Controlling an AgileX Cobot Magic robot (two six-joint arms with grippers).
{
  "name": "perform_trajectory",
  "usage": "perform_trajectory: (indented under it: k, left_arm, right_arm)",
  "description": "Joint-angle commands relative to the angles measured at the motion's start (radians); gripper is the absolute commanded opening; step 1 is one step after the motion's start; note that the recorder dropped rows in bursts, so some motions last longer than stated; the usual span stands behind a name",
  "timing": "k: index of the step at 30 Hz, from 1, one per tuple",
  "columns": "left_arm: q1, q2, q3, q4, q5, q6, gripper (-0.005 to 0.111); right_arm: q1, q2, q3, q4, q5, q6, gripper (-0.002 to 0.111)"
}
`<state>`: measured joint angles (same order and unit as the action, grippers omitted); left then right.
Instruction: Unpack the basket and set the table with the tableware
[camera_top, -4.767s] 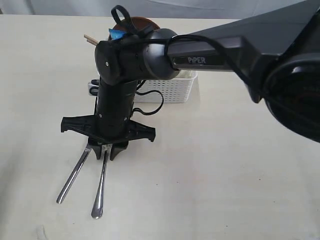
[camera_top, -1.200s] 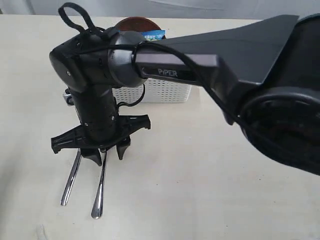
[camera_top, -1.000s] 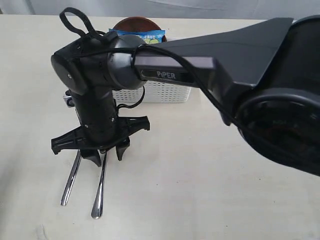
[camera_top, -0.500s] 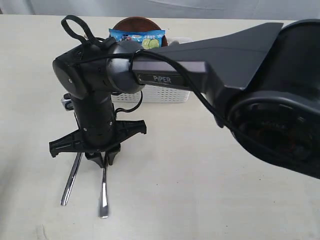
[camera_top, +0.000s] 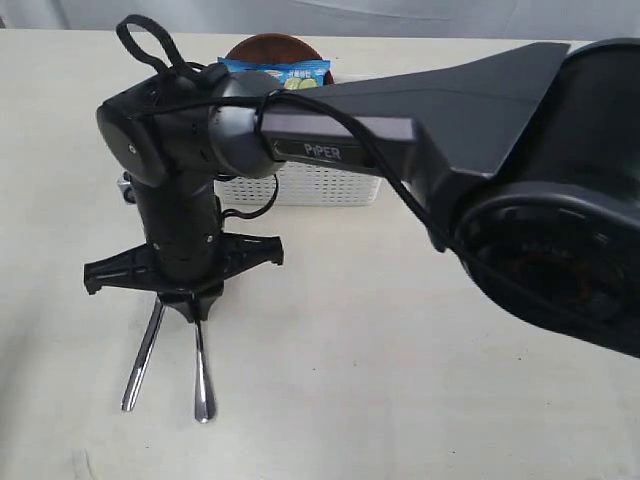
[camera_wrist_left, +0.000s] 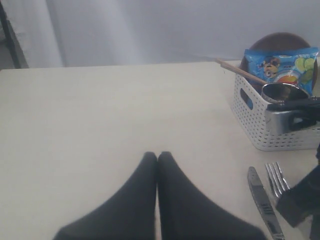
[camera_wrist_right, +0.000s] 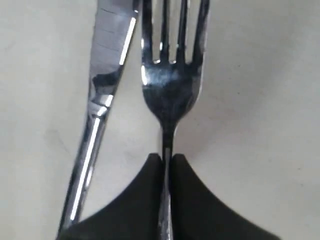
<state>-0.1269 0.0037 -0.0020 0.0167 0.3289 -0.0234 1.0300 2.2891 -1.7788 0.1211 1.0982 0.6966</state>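
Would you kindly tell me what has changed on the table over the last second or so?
The right gripper has closed its jaws on the fork, at the neck below the tines, and swung the handle a little askew. The knife lies where it was, beside the fork.

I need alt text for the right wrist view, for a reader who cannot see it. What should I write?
The right gripper is shut on the thin neck of a steel fork, just behind its tines. A steel knife lies on the pale cream table, close beside the fork.
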Motion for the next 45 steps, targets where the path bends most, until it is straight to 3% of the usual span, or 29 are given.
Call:
perform_trajectory:
  k: [1,45]
  left_arm:
    - [-0.007,-0.004,0.002,0.004,-0.006,0.000,0.000]
    - [-0.007,-0.004,0.002,-0.004,-0.006,0.000,0.000]
  right_arm:
    - [-0.004,-0.002,-0.012,0.012,-0.072,0.096,0.000]
    - [-0.017,0.019,-0.012,0.051,-0.077,0.167,0.000]
